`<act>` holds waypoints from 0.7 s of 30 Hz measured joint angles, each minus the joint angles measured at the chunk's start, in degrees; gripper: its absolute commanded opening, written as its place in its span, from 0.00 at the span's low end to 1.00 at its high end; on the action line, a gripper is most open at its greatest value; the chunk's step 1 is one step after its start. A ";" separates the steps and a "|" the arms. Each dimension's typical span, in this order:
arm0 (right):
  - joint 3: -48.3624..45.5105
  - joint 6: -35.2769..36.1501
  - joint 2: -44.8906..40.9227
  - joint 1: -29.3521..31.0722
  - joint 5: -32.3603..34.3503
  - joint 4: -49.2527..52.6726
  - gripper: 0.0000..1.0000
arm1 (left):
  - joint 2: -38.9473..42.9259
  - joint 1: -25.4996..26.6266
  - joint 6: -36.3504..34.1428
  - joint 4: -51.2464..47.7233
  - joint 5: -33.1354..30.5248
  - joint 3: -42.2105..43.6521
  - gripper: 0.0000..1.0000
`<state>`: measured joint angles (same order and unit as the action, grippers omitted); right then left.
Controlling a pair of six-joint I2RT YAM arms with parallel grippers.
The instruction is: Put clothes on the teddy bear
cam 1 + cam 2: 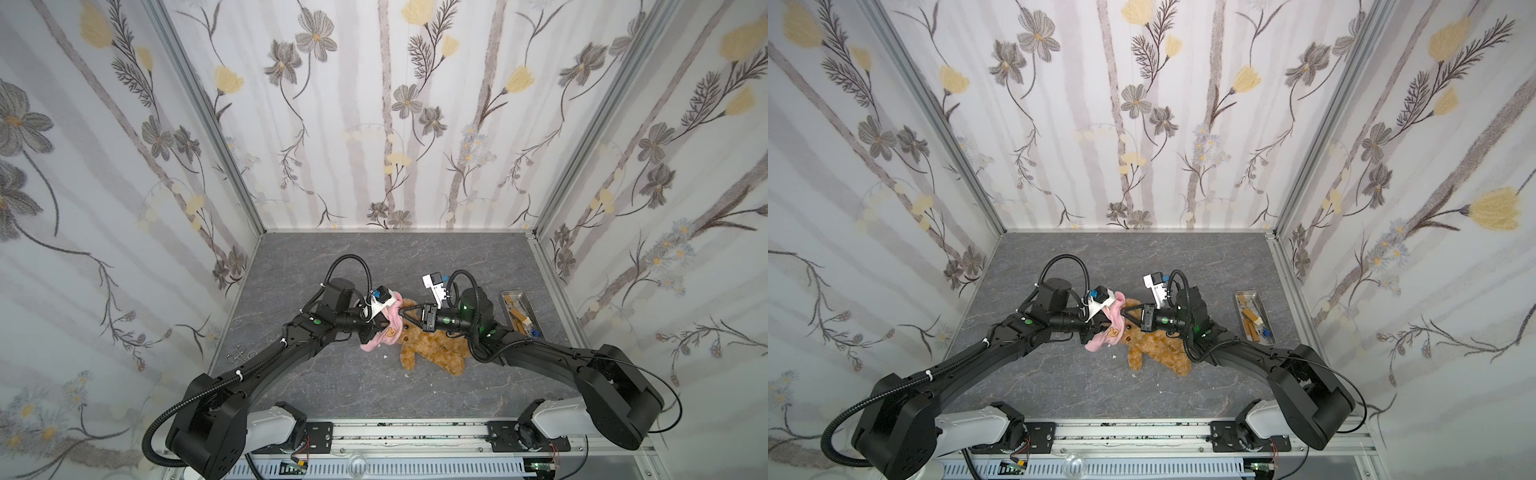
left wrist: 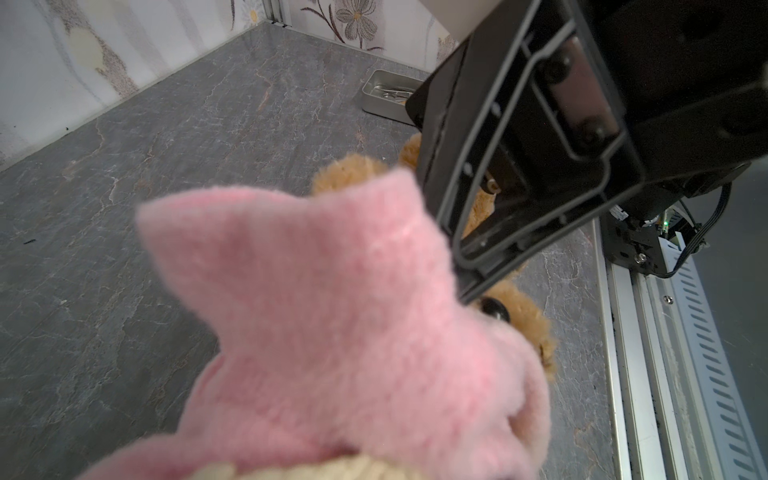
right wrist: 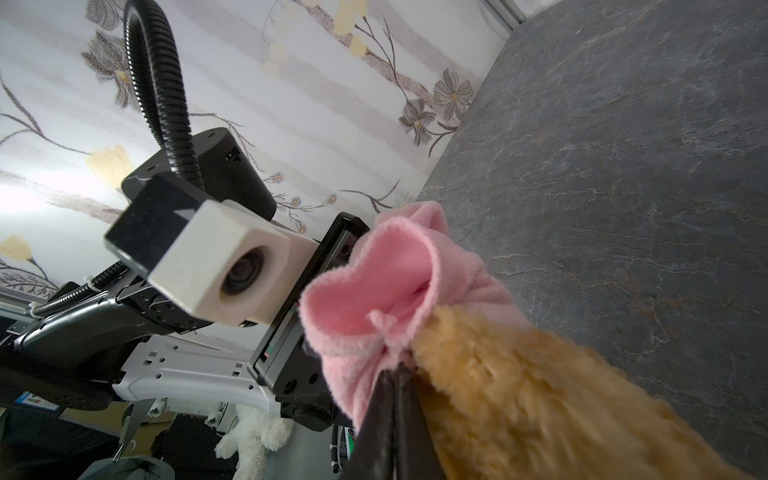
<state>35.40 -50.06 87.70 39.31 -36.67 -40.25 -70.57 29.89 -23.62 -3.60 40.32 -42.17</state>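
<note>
The golden-brown teddy bear (image 1: pixel 436 351) lies on the grey table, head toward the left arm. A pink hoodie (image 1: pixel 374 341) with a small bear-face patch is bunched over its head. My left gripper (image 1: pixel 384 325) is buried in the pink hoodie (image 2: pixel 332 311), shut on the cloth, and its jaws are hidden. My right gripper (image 1: pixel 400 311) reaches in from the right. In the right wrist view the right gripper (image 3: pixel 397 370) is shut, pinching the hoodie's edge (image 3: pixel 390 270) against the bear's fur (image 3: pixel 540 395). One dark eye of the bear (image 2: pixel 494 309) peeks out beside the hoodie.
A metal tray (image 1: pixel 517 311) holding small tools stands near the right wall. A pair of metal scissors (image 1: pixel 239 355) lies by the left wall. Tiny white scraps dot the table near the bear. Floral walls enclose three sides.
</note>
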 measured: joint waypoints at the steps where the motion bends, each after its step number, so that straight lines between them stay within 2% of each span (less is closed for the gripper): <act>1: -0.33 -0.07 -0.85 -0.24 0.85 0.39 0.00 | 0.15 0.04 -0.09 0.17 -0.07 0.11 0.00; 14: -3.50 -2.25 -8.96 -0.66 16.06 7.02 0.00 | 2.71 1.14 -2.27 0.96 -2.16 1.44 0.00; 21: -7.96 -2.86 -12.57 -1.44 20.52 9.49 0.00 | 4.24 1.27 -0.66 3.37 -3.48 2.08 0.00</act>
<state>27.44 -52.93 75.13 37.87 -16.14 -30.76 -66.32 31.16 -24.27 -0.23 36.84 -40.10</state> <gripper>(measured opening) 0.049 0.070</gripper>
